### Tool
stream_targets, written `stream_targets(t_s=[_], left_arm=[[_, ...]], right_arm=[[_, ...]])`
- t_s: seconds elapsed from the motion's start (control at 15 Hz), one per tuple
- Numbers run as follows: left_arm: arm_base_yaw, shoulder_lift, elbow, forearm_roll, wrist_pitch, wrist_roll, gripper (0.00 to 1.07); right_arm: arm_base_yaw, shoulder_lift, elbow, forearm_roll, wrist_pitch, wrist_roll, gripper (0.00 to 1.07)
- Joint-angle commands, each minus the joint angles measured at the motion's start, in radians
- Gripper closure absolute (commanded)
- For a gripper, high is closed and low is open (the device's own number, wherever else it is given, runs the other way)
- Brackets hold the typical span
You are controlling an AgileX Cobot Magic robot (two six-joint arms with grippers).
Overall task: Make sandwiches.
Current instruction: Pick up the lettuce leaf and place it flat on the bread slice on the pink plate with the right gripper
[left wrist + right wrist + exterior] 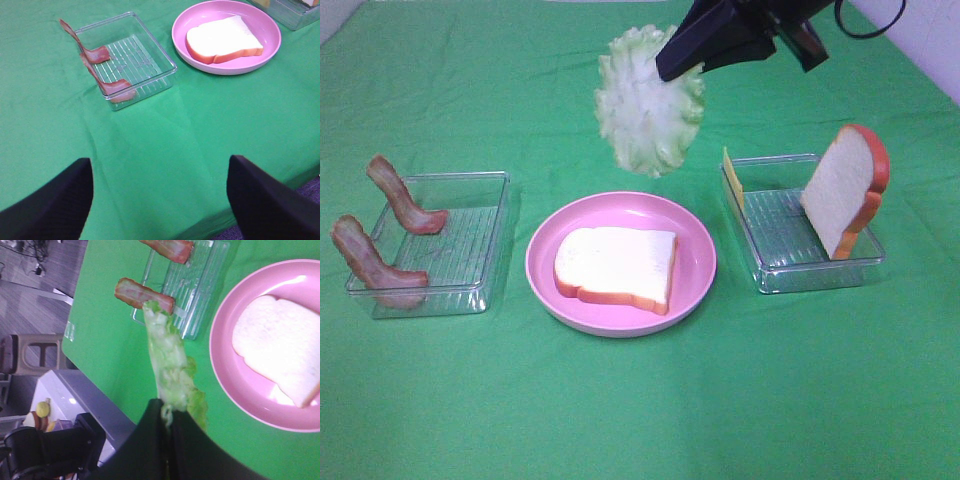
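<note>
We gripped the lettuce (pixel 648 105) aloft in our right pincer (pixel 666 68), left pincer (pixel 160 197) open, and judged that lowering it flat onto the bread (pixel 618 265) came next.

Bread slice (pixel 616 265) flat, lettuce (pixel 648 100) aloft

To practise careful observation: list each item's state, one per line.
Lettuce: held aloft, right pincer shut on it
Plate bread: flat on pink plate
Second bread: leaning upright in right tray
Cheese: upright against that tray's wall
Bacon strips: leaning over left tray's rim
Left pincer: open, empty
</note>
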Motion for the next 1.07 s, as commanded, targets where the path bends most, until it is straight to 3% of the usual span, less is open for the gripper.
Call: stream_targets(t_s=[0.07,0.53,0.87,1.07], left_arm=[[-0.006,-0.006,0.001,-0.006,-0.011,0.001,0.35],[-0.006,-0.006,0.001,-0.006,-0.011,0.001,0.35],[-0.006,-0.006,0.001,-0.006,-0.011,0.001,0.35],[-0.006,-0.006,0.001,-0.006,-0.011,0.001,0.35]], right_arm=[[0.025,0.051,0.051,0.096,-0.049,-0.095,1.07],[0.201,0.263,0.046,0.164,-0.317,-0.105,1.07],[0.199,0.394,0.046,0.316,-0.335,-0.174,1.07],[0.167,0.365,0.046,0.167,-0.403,-0.090,1.07]])
